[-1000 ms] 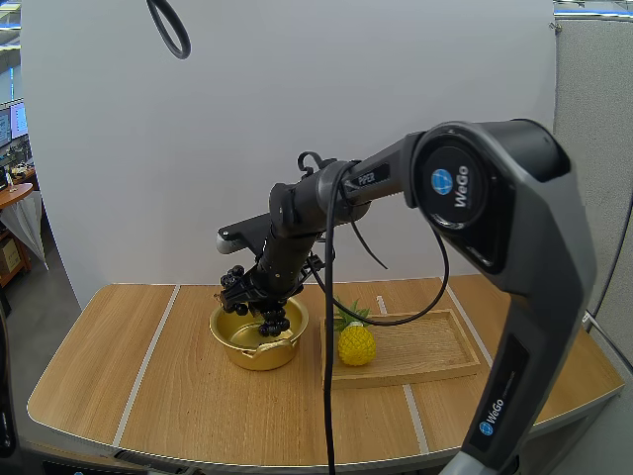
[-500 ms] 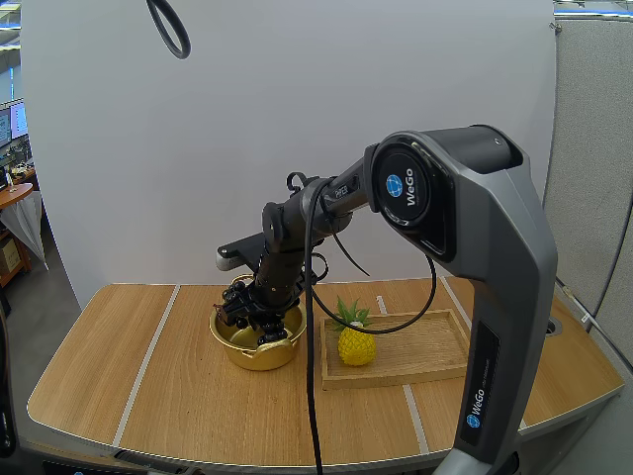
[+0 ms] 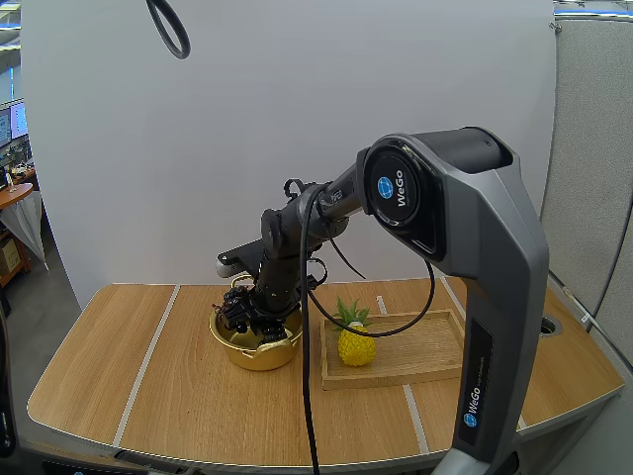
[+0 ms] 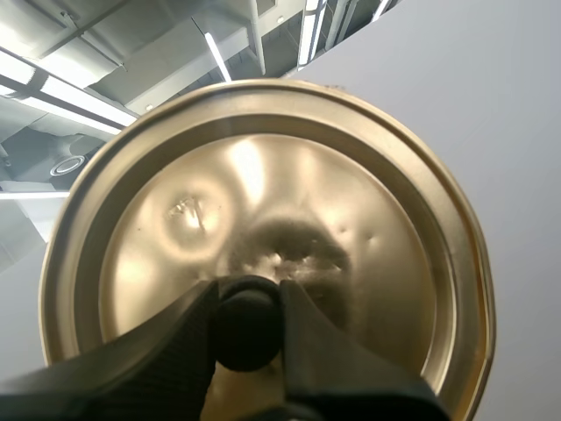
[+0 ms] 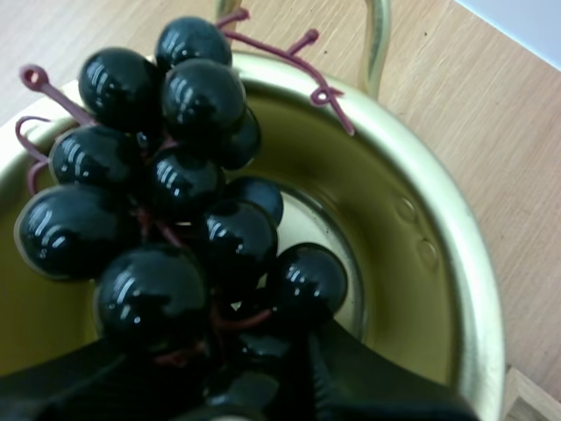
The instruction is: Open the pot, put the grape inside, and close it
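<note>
Our right end effector (image 5: 263,373) is clamped on the stem end of the bunch of grapes (image 5: 175,219), and the bunch hangs straight ahead of the fingers with its long axis running down toward the floor of the pot (image 5: 456,289). The lowest berries already sit below the brass rim, inside the open mouth. The upper berries on one side hang over the rim, so the bunch is off toward that wall and not centred. We cannot tell whether any berry touches the pot's floor. The pot stands near the middle of the counter (image 3: 148,386), just beside the left end of the wooden tray (image 3: 425,346), which carries a toy pineapple (image 3: 356,341). The coming move turns on that vertical line from fingers to bunch to pot. We judge a release from here should drop the grapes in, though the berries over the rim could catch on it, and a small shift toward the centre of the mouth would be safer. Our left end effector (image 4: 250,303) grips the lid (image 4: 289,193) by its black knob (image 4: 248,333), the two fingers pinching the knob from either side and the lid turned face-on to the wrist camera. The right arm is the one at the pot, so the lid will have to come across from the left once the right arm is clear.
</note>
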Controlling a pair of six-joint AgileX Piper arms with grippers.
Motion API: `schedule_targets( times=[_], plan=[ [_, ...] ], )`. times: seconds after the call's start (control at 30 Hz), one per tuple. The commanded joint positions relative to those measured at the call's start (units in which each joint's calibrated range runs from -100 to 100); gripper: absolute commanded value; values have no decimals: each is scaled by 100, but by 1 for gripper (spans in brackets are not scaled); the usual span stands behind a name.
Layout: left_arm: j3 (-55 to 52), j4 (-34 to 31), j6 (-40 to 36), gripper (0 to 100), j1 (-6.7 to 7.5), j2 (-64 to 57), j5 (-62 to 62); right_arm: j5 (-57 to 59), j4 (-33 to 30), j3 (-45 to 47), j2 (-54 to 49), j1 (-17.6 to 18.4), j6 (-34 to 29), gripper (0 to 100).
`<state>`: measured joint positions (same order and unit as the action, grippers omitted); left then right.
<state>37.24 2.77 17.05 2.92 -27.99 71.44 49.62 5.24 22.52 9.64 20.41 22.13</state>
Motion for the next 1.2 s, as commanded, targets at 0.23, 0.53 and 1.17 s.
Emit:
schedule_targets(
  times=[0.23, 0.53, 1.17],
  plan=[
    [44, -79, -31, 0, 21, -14, -217, 572, -126, 73, -13, 2, 51, 70],
    [44, -79, -31, 0, 21, -14, -217, 572, 11, 73, -371, 2, -12, 100],
    [44, -79, -31, 0, 21, -14, -217, 1422, 170, 61, -3443, 2, -12, 100]
  ],
)
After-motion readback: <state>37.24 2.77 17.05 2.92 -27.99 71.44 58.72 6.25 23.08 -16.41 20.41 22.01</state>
